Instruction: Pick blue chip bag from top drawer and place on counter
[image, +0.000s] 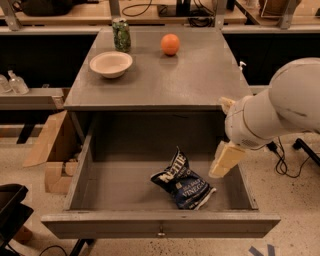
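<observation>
You are looking at a speckled beige floor (292, 220), with cardboard boxes (47, 145) lying at left, a light wooden workbench (75, 19) running behind, and black cables (281, 167) trailing at right.
</observation>
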